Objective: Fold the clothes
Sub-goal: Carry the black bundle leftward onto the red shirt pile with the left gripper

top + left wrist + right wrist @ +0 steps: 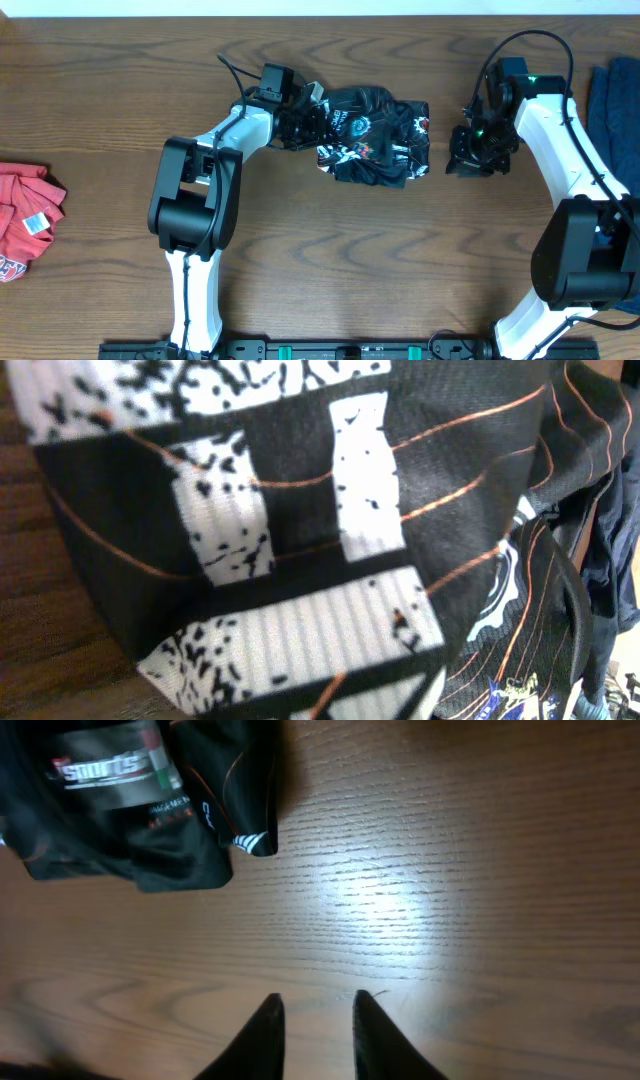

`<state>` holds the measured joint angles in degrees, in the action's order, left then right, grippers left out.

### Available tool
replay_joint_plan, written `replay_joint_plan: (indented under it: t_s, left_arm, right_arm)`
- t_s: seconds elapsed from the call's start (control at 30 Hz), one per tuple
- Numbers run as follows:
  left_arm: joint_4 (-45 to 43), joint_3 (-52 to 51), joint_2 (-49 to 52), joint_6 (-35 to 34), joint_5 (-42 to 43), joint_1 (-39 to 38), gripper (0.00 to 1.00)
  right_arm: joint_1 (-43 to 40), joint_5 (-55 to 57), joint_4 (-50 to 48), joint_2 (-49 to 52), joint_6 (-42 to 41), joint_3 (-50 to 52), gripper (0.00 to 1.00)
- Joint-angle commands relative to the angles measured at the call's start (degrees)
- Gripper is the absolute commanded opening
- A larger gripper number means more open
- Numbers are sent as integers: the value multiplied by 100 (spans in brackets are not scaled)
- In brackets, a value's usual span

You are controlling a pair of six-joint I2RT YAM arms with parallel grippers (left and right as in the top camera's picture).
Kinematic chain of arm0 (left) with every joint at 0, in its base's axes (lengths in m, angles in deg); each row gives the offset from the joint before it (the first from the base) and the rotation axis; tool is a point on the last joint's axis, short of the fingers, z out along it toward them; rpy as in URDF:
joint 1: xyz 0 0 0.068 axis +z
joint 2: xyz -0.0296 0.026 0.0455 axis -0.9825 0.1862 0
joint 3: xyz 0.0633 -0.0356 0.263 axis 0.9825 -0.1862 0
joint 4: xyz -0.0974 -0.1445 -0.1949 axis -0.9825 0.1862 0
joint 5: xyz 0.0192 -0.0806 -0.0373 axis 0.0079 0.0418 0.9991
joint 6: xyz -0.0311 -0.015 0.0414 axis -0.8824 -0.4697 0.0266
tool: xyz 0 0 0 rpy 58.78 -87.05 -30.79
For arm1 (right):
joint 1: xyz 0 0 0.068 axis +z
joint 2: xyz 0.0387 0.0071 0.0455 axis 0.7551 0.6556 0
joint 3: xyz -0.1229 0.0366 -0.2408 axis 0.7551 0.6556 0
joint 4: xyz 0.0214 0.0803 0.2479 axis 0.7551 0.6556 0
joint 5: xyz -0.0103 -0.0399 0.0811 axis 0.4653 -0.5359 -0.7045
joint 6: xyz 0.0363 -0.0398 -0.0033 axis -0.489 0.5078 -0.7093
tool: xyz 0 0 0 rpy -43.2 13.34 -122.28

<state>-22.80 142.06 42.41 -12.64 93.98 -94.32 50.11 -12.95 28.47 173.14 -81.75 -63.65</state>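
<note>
Far left edge of the overhead frame: a crumpled red shirt [25,222], lying on the wooden surface [340,270], well apart from everything else.

Moving rightward, the left arm [195,195], rising from the lower edge and bending toward upper centre. At its tip the left hand [298,118], at the left end of the black cycling jersey [375,138]. Jersey bunched in a rumpled heap just above centre frame, white-and-red logos showing, resting on the surface.

In the left wrist view, nothing but that black cycling jersey [300,560] up close: black knit, thin orange lines, speckled white blocks, a sliver of wood at the left edge. Fingers of the left hand hidden by fabric, so cannot tell whether clenched or released.

On to the right: a strip of bare wood, then the right hand [470,158], near the jersey's right end but not touching it. In the right wrist view, the right hand [315,1005] at the bottom edge, two dark fingertips [265,1035] slightly parted, released, gripping nothing, with bare wood and a bright glare patch beyond them. Black cycling jersey [130,810] in the upper left of that frame, with a white logo label, clear of the fingertips.

Finally, at the far right edge of the overhead frame, a dark blue garment [615,110], partly cut off, beside the right arm [570,200].
</note>
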Motion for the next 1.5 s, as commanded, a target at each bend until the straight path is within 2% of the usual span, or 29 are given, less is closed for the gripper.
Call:
replay_joint_plan:
  t_s: [0.0,0.03,0.07,0.1,0.13,0.17,0.43,0.6,0.73,1.1,1.47]
  left_arm:
    - [-66,-59,155,-105,-299,33,6]
    - [-120,-59,155,-107,-295,35,6]
    - [-177,-59,155,-109,-295,35,36]
    - [-216,-59,155,-109,-289,35,42]
    - [-256,-59,155,-109,-273,35,34]
    - [-291,-59,155,-151,-275,35,6]
    - [-597,-57,140,-420,-278,111,6]
    - [-1021,-57,-125,-1008,-302,407,6]
    - [-1143,-57,-555,-1156,-704,765,6]
    - [-741,-57,-1659,-1150,-896,2363,6]
    - [48,-57,-1856,-754,-872,4113,6]
  right_arm:
    - [48,-46,13,-9,-26,9,9]
    - [48,-46,13,-9,-26,9,5]
    - [48,-46,15,-9,-26,9,1]
    - [48,-46,20,-9,-26,9,1]
    - [48,-44,31,-9,-26,9,1]
    - [48,-46,35,-9,-26,9,1]
    - [48,-44,68,-9,-26,9,1]
    - [48,-46,79,-9,-26,9,1]
    - [48,-46,79,-9,-28,9,1]
    - [48,-48,125,-9,-50,9,1]
    - [50,-155,286,-9,-120,9,1]
